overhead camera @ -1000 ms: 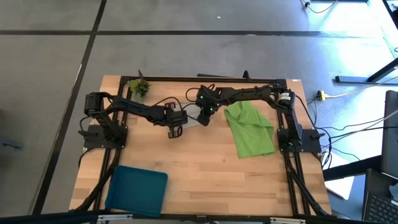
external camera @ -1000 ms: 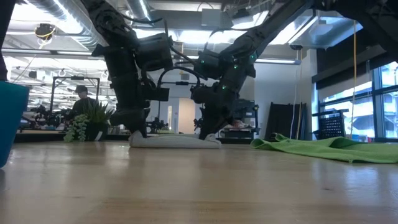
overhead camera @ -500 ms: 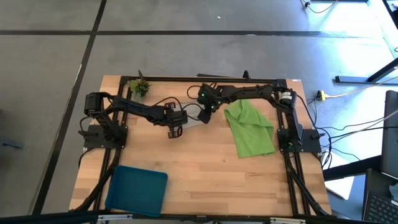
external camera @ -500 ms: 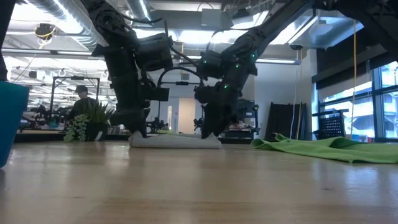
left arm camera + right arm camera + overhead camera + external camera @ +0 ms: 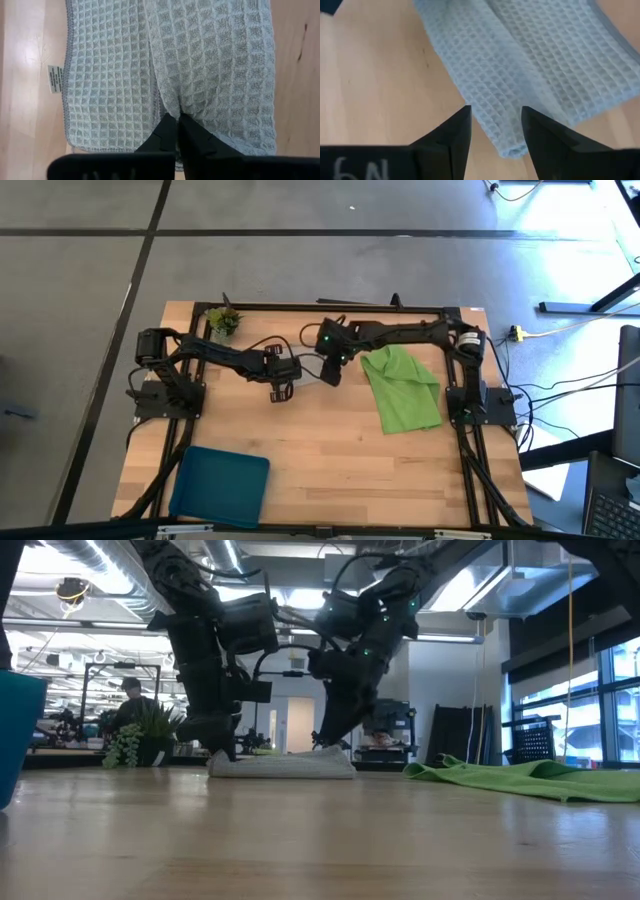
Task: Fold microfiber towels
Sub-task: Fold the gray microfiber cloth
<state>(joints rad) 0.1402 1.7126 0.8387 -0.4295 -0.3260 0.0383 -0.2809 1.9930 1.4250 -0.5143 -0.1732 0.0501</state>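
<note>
The light grey towel (image 5: 282,765) lies folded and flat on the table between my two grippers. It also shows in the left wrist view (image 5: 125,75) and the right wrist view (image 5: 530,55). My left gripper (image 5: 280,387) is down on the towel's left end and shut on it. My right gripper (image 5: 331,372) is open just above the towel's right end (image 5: 507,145), and its fingers (image 5: 455,135) stand on either side of a folded edge. The lime green towel (image 5: 402,388) lies loosely spread on the table to the right. My left gripper pinches a small raised pucker of the grey towel's top layer (image 5: 176,111) between its two fingertips. It comes from above, pointing down. The cloth creases toward the fingertips, and the towel lies flat on the table.
A small green plant (image 5: 223,322) stands at the far left corner. A blue tray (image 5: 221,486) lies at the near left. Bare wood stretches across the near middle and near right of the table (image 5: 350,470).
My right gripper has risen off the grey towel's right end and now hangs just above it. The towel has stayed flat on the table.
</note>
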